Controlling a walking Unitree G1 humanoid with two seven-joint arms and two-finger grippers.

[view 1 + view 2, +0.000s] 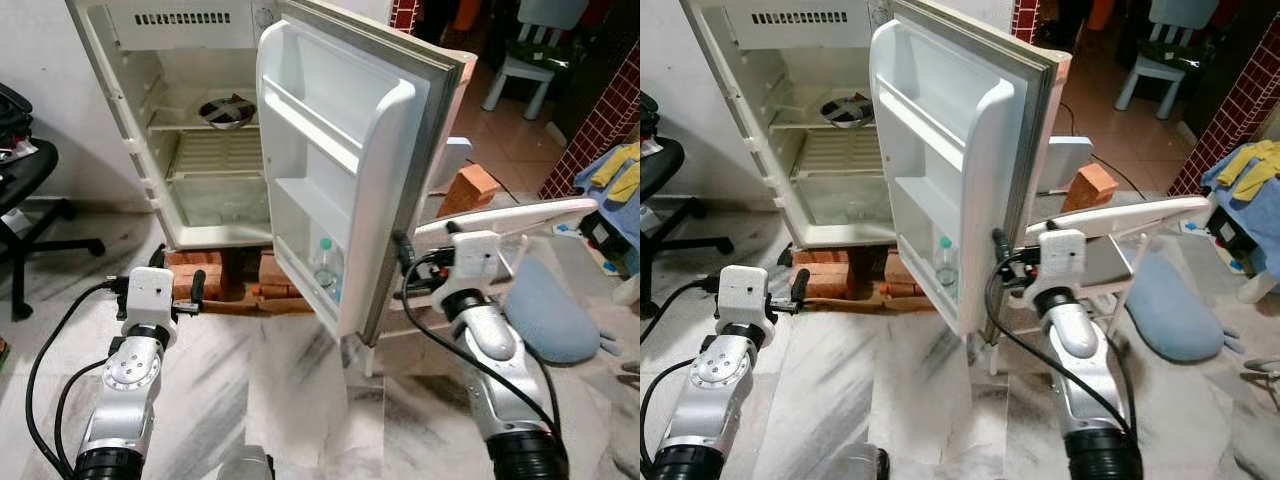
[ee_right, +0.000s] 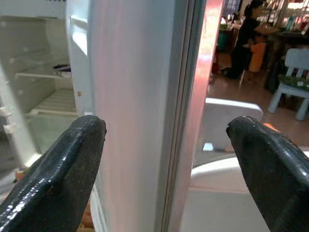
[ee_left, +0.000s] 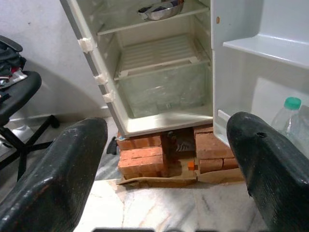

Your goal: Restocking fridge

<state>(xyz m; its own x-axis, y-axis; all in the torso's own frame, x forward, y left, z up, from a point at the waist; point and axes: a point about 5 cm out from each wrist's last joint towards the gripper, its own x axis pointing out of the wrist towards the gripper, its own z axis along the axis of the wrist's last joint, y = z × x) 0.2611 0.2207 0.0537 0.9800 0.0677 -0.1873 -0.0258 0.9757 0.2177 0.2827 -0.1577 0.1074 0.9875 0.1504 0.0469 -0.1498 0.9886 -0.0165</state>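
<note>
Standing on red bricks, the fridge is open in the eye views, its door holding a water bottle on the lowest shelf. Left wrist view: left gripper fingers spread apart, facing the fridge. Right wrist view: right gripper fingers apart, straddling the door's edge.

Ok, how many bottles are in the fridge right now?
1. A clear bottle with a green cap stands in the bottom shelf of the open door. The inner shelves hold just a metal bowl, though the drawer's contents are hard to see.
</note>
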